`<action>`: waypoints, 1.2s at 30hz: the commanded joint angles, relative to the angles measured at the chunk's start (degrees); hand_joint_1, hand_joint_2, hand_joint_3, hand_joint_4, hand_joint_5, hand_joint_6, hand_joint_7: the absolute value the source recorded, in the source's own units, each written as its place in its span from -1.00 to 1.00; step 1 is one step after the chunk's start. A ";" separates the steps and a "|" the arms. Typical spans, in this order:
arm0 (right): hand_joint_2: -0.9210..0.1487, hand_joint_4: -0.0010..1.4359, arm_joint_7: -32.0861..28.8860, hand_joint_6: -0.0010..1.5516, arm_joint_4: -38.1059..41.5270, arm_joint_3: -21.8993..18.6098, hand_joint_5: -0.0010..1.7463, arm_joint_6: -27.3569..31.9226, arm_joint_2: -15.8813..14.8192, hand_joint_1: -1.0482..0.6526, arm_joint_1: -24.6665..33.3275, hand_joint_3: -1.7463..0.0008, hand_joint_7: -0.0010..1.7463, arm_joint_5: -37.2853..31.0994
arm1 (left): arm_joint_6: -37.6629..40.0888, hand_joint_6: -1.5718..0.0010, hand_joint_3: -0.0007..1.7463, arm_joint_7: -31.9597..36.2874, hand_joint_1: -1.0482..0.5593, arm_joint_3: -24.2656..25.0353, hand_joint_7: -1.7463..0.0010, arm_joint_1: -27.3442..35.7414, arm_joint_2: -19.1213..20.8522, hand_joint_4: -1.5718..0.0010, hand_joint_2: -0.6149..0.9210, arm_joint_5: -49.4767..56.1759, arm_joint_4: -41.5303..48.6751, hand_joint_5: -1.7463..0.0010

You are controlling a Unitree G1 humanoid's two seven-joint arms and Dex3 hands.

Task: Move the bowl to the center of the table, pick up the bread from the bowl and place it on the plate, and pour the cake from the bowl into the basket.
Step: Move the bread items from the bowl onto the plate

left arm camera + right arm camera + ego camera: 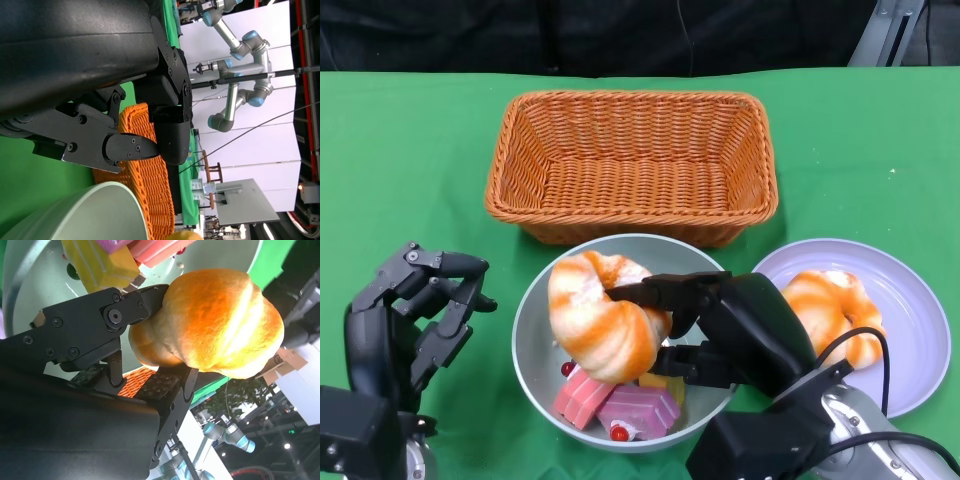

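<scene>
Bowl (535,340), pale grey-green, sits on the green table (410,170) just in front of the basket (632,165), its far rim close to the basket's near wall. Contents I can log: pink cake slices (610,405) with a yellow piece beside them and small red berries, low against the near wall. Bread (603,315), an orange-and-white twisted roll, glossy and plump, is held over the bowl's middle; my right hand (720,325) grips it, fingers clamped on its right end, which the right wrist view confirms. Basket: orange woven wicker, rectangular, nothing visible inside. Plate (910,300), pale lilac, lies to the right of the bowl and carries a second roll (835,310) of the same orange-and-white make. My left hand (415,310) hovers left of the bowl, fingers closed, holding nothing. No labels or writing legible anywhere.
</scene>
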 commanded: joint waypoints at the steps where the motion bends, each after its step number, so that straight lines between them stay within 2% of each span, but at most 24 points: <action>1: -1.00 0.24 0.10 0.49 -0.02 -0.80 0.32 -0.69 -0.30 0.02 -0.27 0.93 -0.74 0.66 | -0.88 -0.12 -0.62 -0.37 0.11 0.02 -0.21 -0.25 1.38 -0.07 0.98 0.39 0.39 -0.55; 6: -1.00 0.21 0.51 0.52 -0.54 -1.67 0.41 -2.72 -0.30 0.01 0.28 0.88 -0.73 2.78 | -0.90 -0.12 -0.62 -0.23 0.11 -0.02 -0.21 -0.21 1.34 -0.07 0.97 0.40 0.36 -0.56; 9: -0.98 0.14 0.84 0.52 -2.09 -3.02 0.56 -4.97 -0.86 0.04 1.05 0.83 -0.66 5.00 | -0.76 -0.12 -0.61 -0.15 0.11 -0.02 -0.21 -0.16 1.40 -0.06 0.96 0.43 0.24 -0.56; 11: -0.95 0.08 1.75 0.40 -3.79 -4.00 0.64 -5.63 -1.78 0.04 1.65 0.79 -0.47 6.13 | -0.57 -0.12 -0.61 0.06 0.11 -0.04 -0.22 -0.15 1.52 -0.06 0.96 0.62 0.21 -0.56; 12: -0.92 0.07 2.15 0.29 -4.21 -4.30 0.65 -5.75 -1.94 0.03 1.84 0.75 -0.28 6.38 | -0.53 -0.12 -0.61 0.10 0.11 -0.05 -0.22 -0.15 1.54 -0.05 0.96 0.65 0.20 -0.56; 14: -0.89 0.08 2.01 0.21 -5.89 -5.38 0.65 -5.89 -2.23 0.02 2.70 0.71 -0.12 6.33 | -0.52 -0.12 -0.60 -0.16 0.12 -0.03 -0.22 -0.18 1.56 -0.05 0.96 0.40 0.19 -0.57; 16: -0.85 0.11 1.42 0.19 -8.88 -7.09 0.64 -5.85 -3.12 0.01 4.36 0.67 -0.04 6.08 | -0.41 -0.12 -0.59 -0.07 0.13 -0.04 -0.22 -0.13 1.67 -0.06 0.96 0.46 0.06 -0.57; 19: -0.78 0.17 1.55 0.20 -11.42 -8.55 0.55 -5.57 -3.58 -0.02 5.86 0.58 -0.02 5.72 | -0.20 -0.12 -0.58 -0.09 0.12 -0.05 -0.22 -0.10 1.78 -0.05 0.96 0.39 0.00 -0.57; 21: -0.64 0.19 1.87 0.20 -11.93 -9.03 0.53 -5.82 -3.49 -0.01 6.24 0.42 -0.01 5.85 | -0.24 -0.12 -0.58 -0.20 0.13 -0.02 -0.23 -0.14 1.79 -0.05 0.95 0.25 0.06 -0.58; 24: -0.55 0.19 2.10 0.21 -12.16 -9.26 0.52 -5.85 -3.37 -0.01 6.43 0.32 -0.01 5.81 | -0.25 -0.11 -0.57 -0.21 0.13 -0.03 -0.23 -0.15 1.80 -0.05 0.95 0.21 0.07 -0.58; 25: -0.54 0.20 2.53 0.21 -16.01 -11.76 0.52 -4.94 -4.66 0.00 8.98 0.31 -0.01 7.23 | -0.36 -0.11 -0.57 -0.36 0.13 0.07 -0.23 -0.22 1.95 -0.05 0.95 0.09 0.32 -0.58; 26: -0.46 0.13 2.99 0.16 -19.02 -13.70 0.71 -4.19 -5.55 0.03 10.97 0.21 0.08 8.28 | -0.44 -0.11 -0.57 -0.47 0.12 0.14 -0.23 -0.27 2.08 -0.05 0.95 -0.01 0.51 -0.58; 28: -0.39 0.08 4.25 0.10 -23.31 -17.01 0.83 -3.03 -6.82 0.06 13.98 0.11 0.16 9.88 | -0.35 -0.11 -0.57 -0.73 0.12 0.27 -0.23 -0.34 2.05 -0.05 0.94 -0.42 0.62 -0.57; 32: -0.40 0.02 5.23 0.04 -24.61 -20.82 0.87 -1.74 -8.66 0.08 16.03 0.11 0.20 9.94 | -0.82 -0.12 -0.55 -0.11 0.12 0.19 -0.22 -0.44 2.17 -0.06 0.94 0.18 1.04 -0.56; 36: -0.46 0.01 3.46 0.03 -21.02 -25.31 0.86 -0.63 -10.45 0.11 16.70 0.19 0.16 9.94 | -0.65 -0.11 -0.54 -0.11 0.11 0.12 -0.22 -0.37 2.30 -0.06 0.93 0.28 1.04 -0.55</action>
